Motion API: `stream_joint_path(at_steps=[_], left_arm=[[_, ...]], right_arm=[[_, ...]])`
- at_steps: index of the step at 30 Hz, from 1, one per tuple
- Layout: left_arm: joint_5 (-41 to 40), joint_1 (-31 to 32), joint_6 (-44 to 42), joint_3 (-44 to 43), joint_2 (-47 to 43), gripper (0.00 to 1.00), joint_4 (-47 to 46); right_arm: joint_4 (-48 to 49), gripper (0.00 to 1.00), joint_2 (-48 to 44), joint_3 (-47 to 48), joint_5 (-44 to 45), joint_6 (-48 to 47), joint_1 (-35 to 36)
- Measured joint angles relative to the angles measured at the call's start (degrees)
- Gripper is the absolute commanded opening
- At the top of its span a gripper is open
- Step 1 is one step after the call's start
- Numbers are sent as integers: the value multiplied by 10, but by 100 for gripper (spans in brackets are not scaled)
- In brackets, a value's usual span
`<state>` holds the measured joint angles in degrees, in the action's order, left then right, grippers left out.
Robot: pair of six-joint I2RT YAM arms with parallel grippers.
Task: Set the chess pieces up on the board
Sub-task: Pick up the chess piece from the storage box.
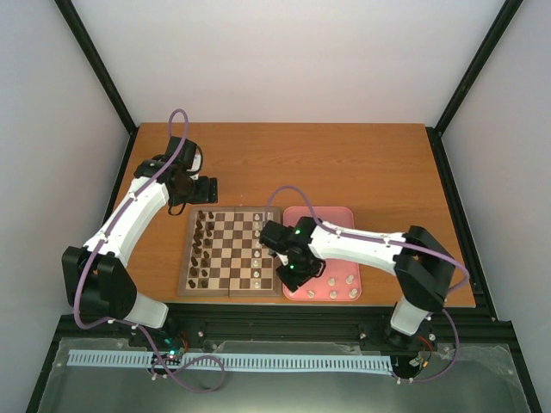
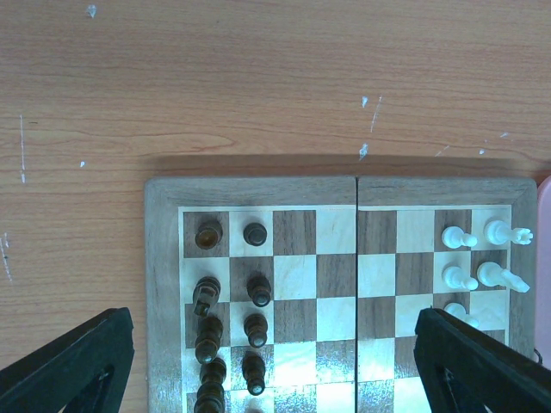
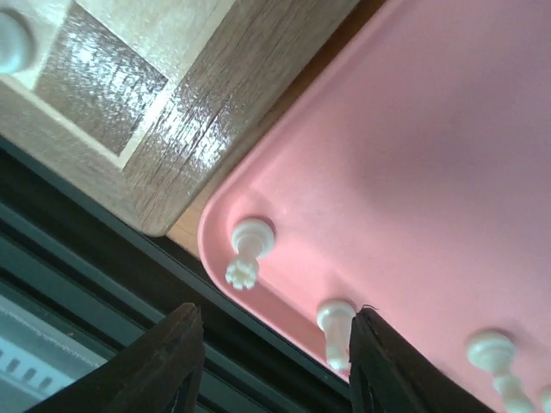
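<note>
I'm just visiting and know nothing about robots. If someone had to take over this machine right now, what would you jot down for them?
Left hand: open, empty, hovering by the far edge of the board.
Right hand: open, low over the near corner of the pink tray, nothing between its fingers.
Done: dark pieces set on one side; some cream chess pieces stand on the opposite side.
Left: several cream ones remain on the tray, to be moved onto the board.
</note>
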<state>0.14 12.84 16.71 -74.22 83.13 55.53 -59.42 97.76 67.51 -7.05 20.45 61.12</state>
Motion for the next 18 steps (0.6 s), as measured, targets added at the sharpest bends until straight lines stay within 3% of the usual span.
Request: stream_joint_path(at_steps=[8, 18], left_arm=[[1, 0, 0, 0, 0, 100, 0], [1, 0, 0, -3, 14, 100, 0]], right_arm=[[-15, 47, -78, -53, 38, 33, -78], [-19, 42, -79, -134, 58, 40, -160]])
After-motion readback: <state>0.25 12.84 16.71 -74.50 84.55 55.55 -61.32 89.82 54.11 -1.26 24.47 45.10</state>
